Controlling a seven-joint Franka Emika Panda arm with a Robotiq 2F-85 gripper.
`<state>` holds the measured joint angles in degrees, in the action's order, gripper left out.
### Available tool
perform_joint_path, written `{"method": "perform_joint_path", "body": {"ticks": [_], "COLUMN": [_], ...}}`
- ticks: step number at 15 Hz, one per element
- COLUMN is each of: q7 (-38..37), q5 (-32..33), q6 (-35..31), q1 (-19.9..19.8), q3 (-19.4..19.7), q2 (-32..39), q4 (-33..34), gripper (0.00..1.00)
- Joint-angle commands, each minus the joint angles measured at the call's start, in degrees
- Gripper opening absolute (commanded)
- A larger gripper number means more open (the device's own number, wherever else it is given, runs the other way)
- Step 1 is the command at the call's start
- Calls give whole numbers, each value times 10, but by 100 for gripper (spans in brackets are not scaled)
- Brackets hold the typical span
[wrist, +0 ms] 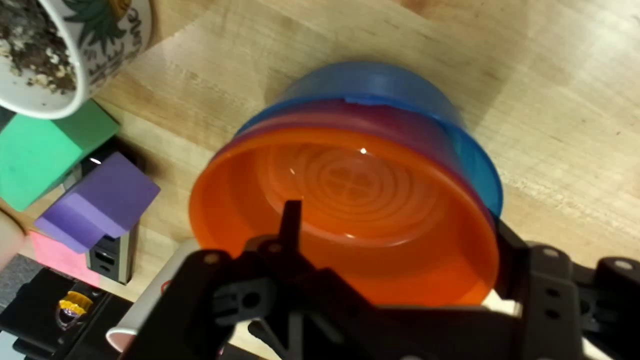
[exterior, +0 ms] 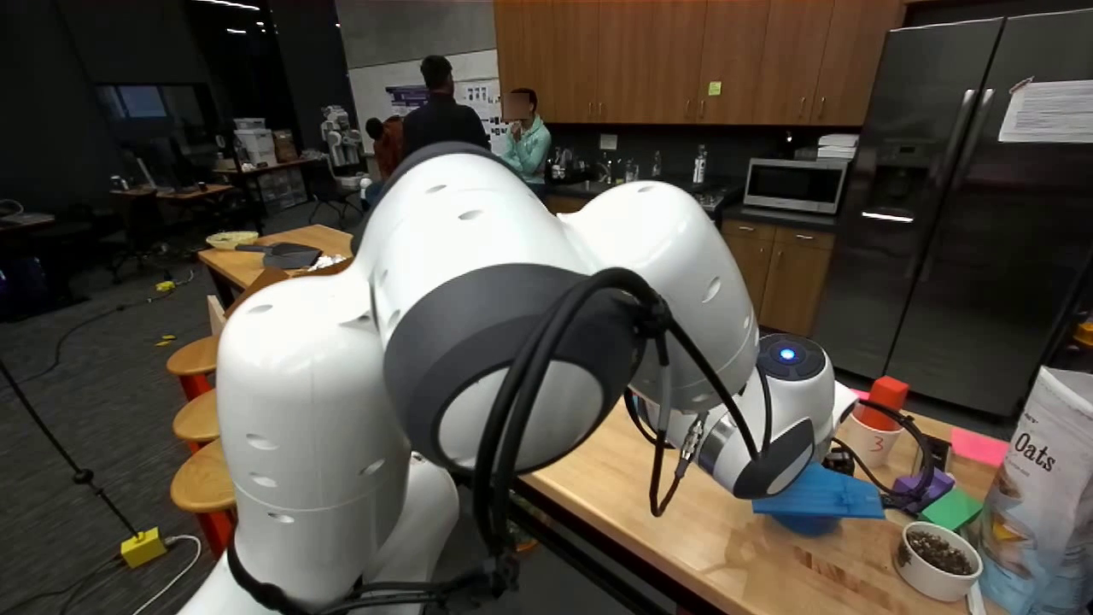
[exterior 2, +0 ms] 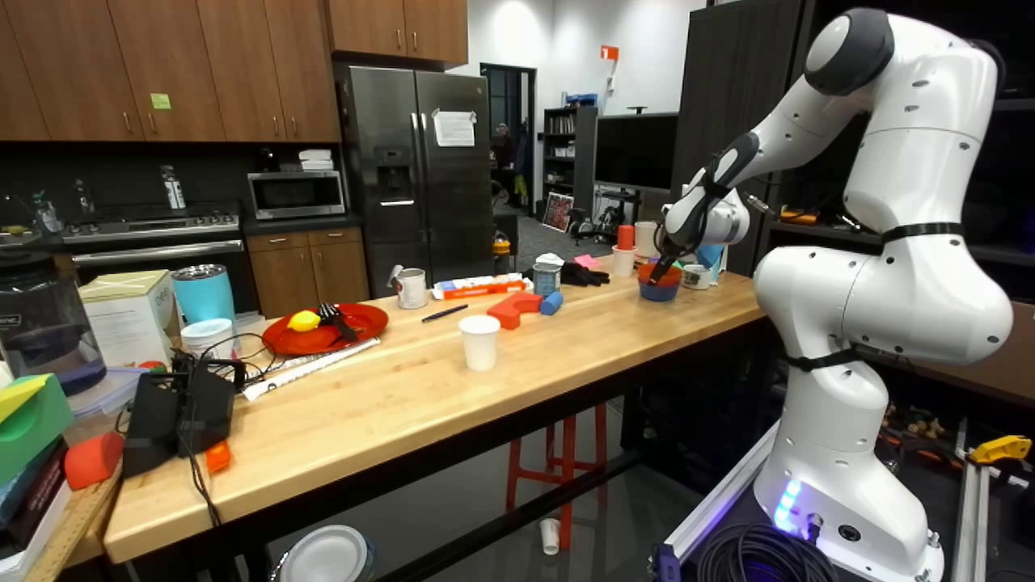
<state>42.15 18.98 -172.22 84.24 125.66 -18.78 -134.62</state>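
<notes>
In the wrist view, the black two-finger tool is at the bottom of the frame, and its fingers stand wide apart. The round orange plastic bowl lies directly in front of it, in the centre of the frame, with the inside facing the camera. One finger, left of the middle, is over the inside of this bowl; the other is at the right, outside the rim. Thus a part of the bowl is between them, but they do not clamp it; whether a finger touches it, I cannot tell. The orange bowl sits in a round blue plastic bowl, whose rim shows above it and on its right side. In an exterior view, the white robot arm reaches from the right of the frame to these two bowls on the light wooden table. At the upper left of the wrist view there is a white mug with a pineapple drawing, and below it a green block and a purple block. At the lower left, a white cup is partly hidden by the tool.
</notes>
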Motion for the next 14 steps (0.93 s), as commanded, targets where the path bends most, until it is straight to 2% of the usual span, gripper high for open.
{"method": "perform_joint_path", "body": {"ticks": [1,5,9,14], "q7": [-31,-57,-63,-72], "q5": [7,8,-1,-4], "q6": [10,-29,-78,-104], "q1": [30,48,39,36], "q3": [34,59,55,56], "q2": [33,49,73,110], "q4": [-4,-9,-14,-19], "gripper": [100,100,100,100]}}
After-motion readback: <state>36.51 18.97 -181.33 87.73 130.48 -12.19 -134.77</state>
